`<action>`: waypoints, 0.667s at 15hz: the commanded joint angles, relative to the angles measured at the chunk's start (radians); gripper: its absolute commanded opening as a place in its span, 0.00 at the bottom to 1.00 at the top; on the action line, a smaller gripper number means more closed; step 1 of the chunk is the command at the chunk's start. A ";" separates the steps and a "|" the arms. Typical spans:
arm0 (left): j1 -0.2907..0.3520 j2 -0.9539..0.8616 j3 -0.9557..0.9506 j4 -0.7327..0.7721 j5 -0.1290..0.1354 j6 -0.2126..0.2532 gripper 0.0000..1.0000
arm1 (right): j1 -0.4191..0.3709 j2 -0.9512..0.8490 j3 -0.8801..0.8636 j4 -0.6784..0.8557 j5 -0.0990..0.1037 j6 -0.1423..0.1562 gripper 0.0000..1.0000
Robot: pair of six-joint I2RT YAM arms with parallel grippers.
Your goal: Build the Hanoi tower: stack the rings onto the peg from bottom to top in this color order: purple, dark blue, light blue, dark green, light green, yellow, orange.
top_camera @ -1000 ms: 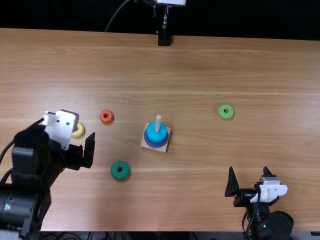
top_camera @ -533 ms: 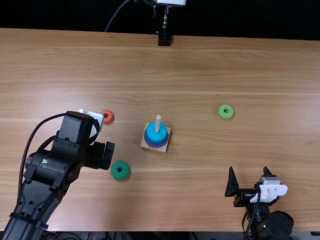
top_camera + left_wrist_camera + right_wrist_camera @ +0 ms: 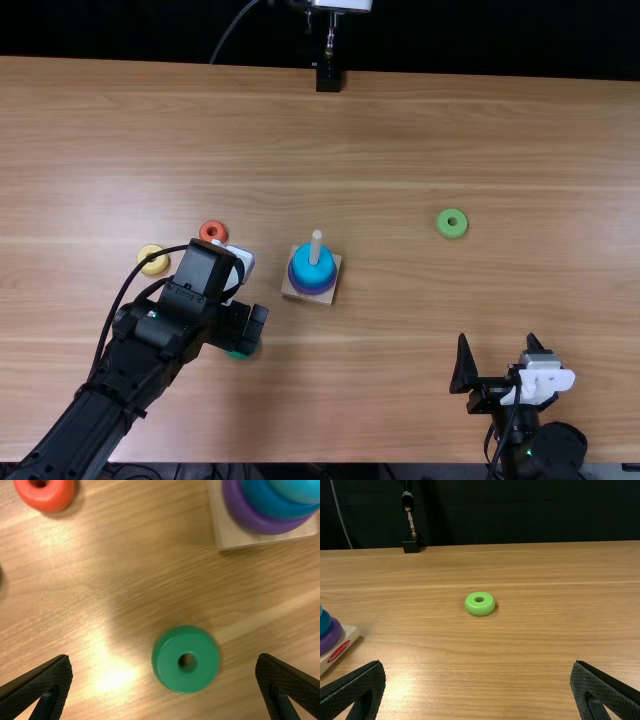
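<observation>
The left end effector (image 3: 246,330) is released, its two fingers spread wide above the desk (image 3: 400,400), with the dark green ring (image 3: 170,655) lying flat beneath it. In the left wrist view a strip of wood shows on either side of that ring, so it touches neither finger. To the right of this end effector and slightly farther out, the square wooden base (image 3: 230,541) sits near, its corner toward the dark green ring and a strip of desk between. On the base, from the bottom up, are the purple ring (image 3: 257,525), dark blue ring (image 3: 275,507) and light blue ring (image 3: 300,490), with the upright peg (image 3: 316,240) rising above them. Beyond the left end effector and a little to its left is the orange ring (image 3: 55,500); the yellow ring (image 3: 146,266) lies more to the left, close by the arm's cable (image 3: 128,283). The right end effector (image 3: 497,350) is also released, fingers apart, toward the near edge of the desk. The light green ring (image 3: 479,610) lies flat well beyond it, slightly to its left, with a broad run of wood on every side. Another wide stretch separates the right end effector from the base. At the far edge, a black stand (image 3: 328,78) rises.
</observation>
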 commanded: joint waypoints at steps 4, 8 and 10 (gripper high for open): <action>-0.021 0.046 -0.080 0.002 -0.020 -0.009 1.00 | -0.014 -0.013 -0.068 -0.061 0.007 -0.004 1.00; -0.055 0.069 -0.105 0.013 -0.018 -0.009 1.00 | -0.014 -0.013 -0.068 -0.061 0.007 -0.004 1.00; -0.076 0.082 -0.103 0.015 -0.018 -0.009 1.00 | -0.014 -0.013 -0.068 -0.061 0.007 -0.004 1.00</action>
